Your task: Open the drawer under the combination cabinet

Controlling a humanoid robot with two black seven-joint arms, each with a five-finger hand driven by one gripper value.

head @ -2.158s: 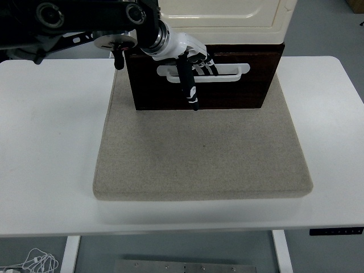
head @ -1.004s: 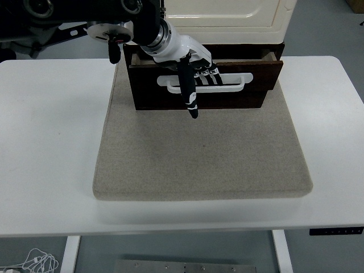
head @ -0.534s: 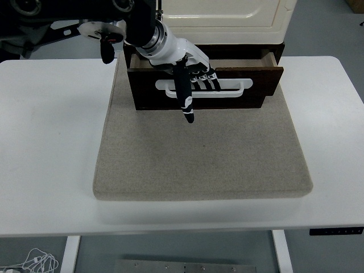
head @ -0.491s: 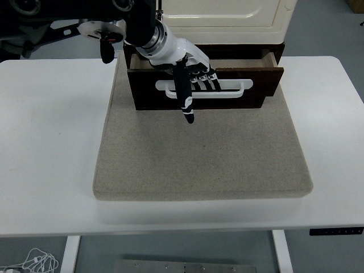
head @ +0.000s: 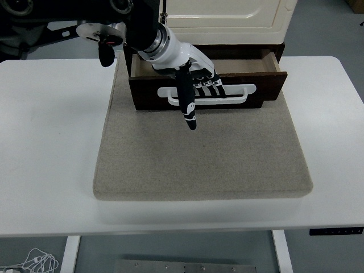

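Dark-wood drawer [head: 239, 84] is standing partly open, left hand [head: 193, 85] hooking curled fingers through the white handle [head: 242, 94]; next move probably needing further straight pulling.

A lab or test bench is suggested: a white height-adjustable table [head: 51, 142] with a control panel [head: 335, 231], loose cables [head: 34, 263] beneath.

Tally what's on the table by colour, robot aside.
Cream: 1, the cabinet
Dark brown: 1, the drawer, partly pulled out
White: 1, the drawer handle, held by the left robot hand
Beige: 1, the mat under them
Total: 4
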